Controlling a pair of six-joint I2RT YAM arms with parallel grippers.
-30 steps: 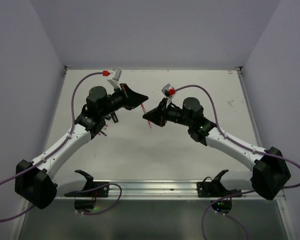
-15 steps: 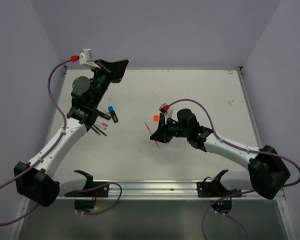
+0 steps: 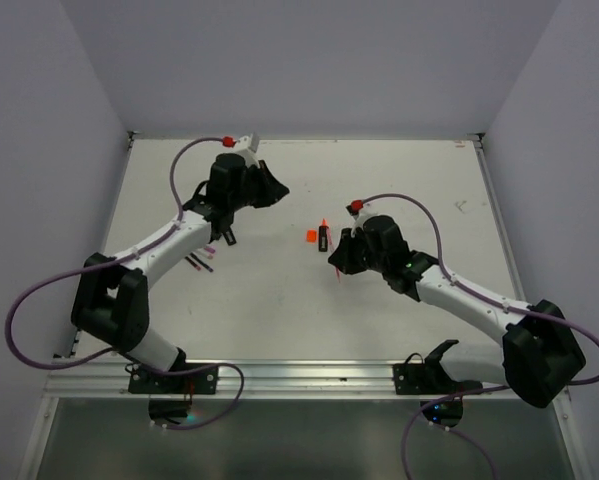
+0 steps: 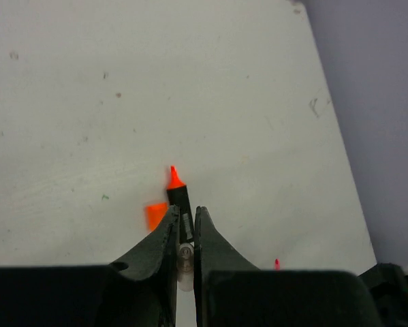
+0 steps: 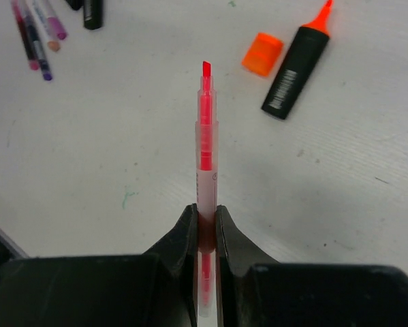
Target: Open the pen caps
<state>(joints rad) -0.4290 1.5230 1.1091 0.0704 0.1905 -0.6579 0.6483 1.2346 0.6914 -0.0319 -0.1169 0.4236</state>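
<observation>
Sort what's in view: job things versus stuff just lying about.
Job: orange cap, off; black highlighter; pink pen in right claw; pale piece, likely a cap, in left claw; thin pens waiting.
Lying about: purple cables; rail brackets (rig parts).

Left arm [image 3: 164, 240] swung its jaws down.
</observation>
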